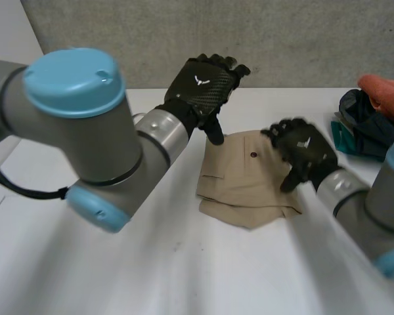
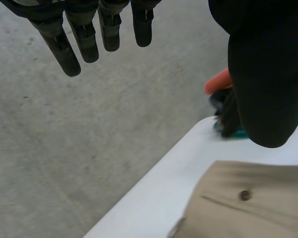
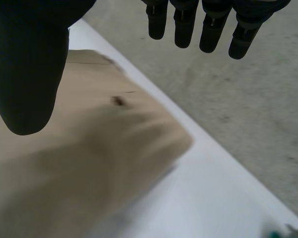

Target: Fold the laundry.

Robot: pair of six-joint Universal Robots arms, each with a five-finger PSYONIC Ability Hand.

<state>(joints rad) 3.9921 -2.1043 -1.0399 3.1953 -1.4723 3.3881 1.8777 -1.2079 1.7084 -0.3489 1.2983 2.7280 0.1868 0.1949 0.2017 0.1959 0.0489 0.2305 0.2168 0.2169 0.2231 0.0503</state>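
Left hand (image 1: 202, 84): fingers straight, empty, above the folded shorts' (image 1: 246, 180) far corner.
Right hand (image 1: 306, 149): fingers loose, empty, over their right edge.

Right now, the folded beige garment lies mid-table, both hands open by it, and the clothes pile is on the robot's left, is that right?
Not quite: the head view shows the clothes pile on the robot's right. The folded beige garment, left hand and right hand are as you say.

**Camera layout**

Head view looks down from behind the arms (image 1: 72, 125) onto the table (image 1: 184, 275). Each wrist view looks close along its own hand, left hand (image 2: 59, 47) and right hand (image 3: 25, 64), past the table's edge. All share the tan cloth (image 1: 249, 184).
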